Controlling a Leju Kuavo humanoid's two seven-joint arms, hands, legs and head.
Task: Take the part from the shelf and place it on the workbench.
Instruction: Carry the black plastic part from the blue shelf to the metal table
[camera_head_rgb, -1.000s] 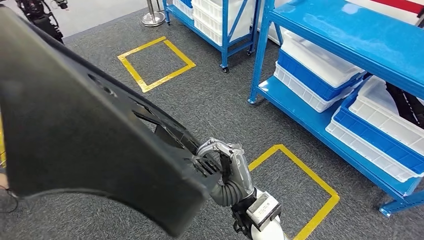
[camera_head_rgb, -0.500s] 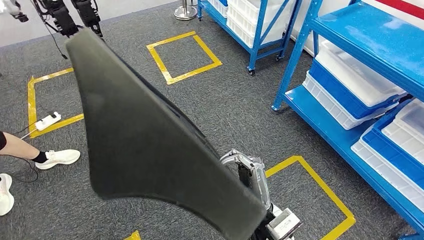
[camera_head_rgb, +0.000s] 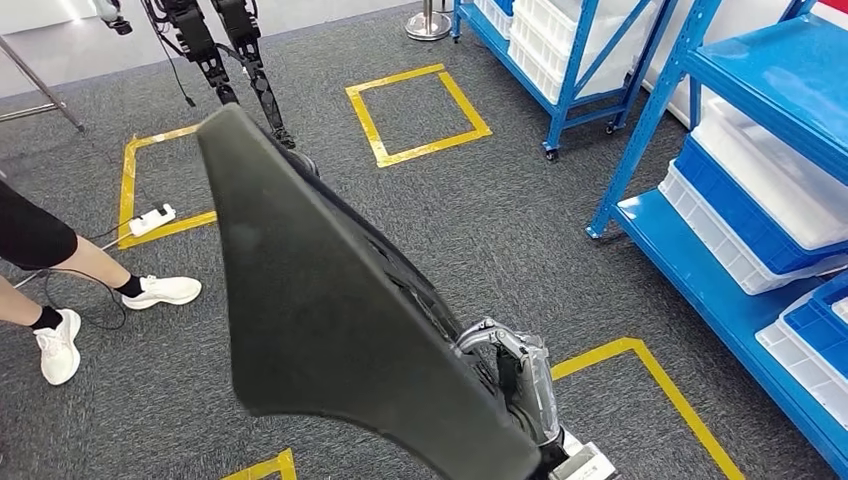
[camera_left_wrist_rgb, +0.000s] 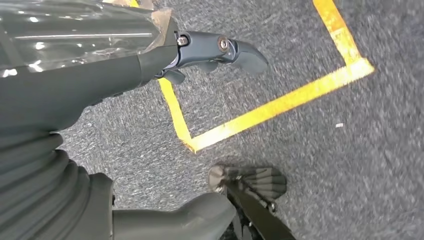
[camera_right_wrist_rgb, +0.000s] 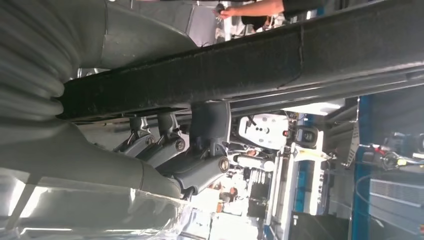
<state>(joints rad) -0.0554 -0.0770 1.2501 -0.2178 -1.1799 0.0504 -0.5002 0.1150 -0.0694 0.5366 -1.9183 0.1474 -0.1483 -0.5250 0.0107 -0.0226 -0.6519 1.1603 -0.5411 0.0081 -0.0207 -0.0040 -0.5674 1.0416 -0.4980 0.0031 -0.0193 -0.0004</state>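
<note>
At the near right of the head view, the right hand (camera_head_rgb: 520, 375) grips the lower edge of the large dark part (camera_head_rgb: 320, 310), fingers curled under it; the left hand (camera_left_wrist_rgb: 220, 50) hangs with nothing in it, fingers apart, over the carpet (camera_left_wrist_rgb: 350, 150). With the blue shelf (camera_head_rgb: 720, 290) at the right and no worktop in sight, the carry probably wants a steady wrist, keeping the panel away from the person (camera_head_rgb: 60, 270) at the left.

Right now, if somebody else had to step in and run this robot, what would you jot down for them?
Right hand: grips the lower edge of the large dark part, carried over the grey carpet.
Left hand: holds nothing, fingers apart above the yellow floor tape.
Done: part is off the blue shelf, which stands to the robot's right.
Left: reach the workbench and set the part down.
Mind the person standing to the left.
</note>
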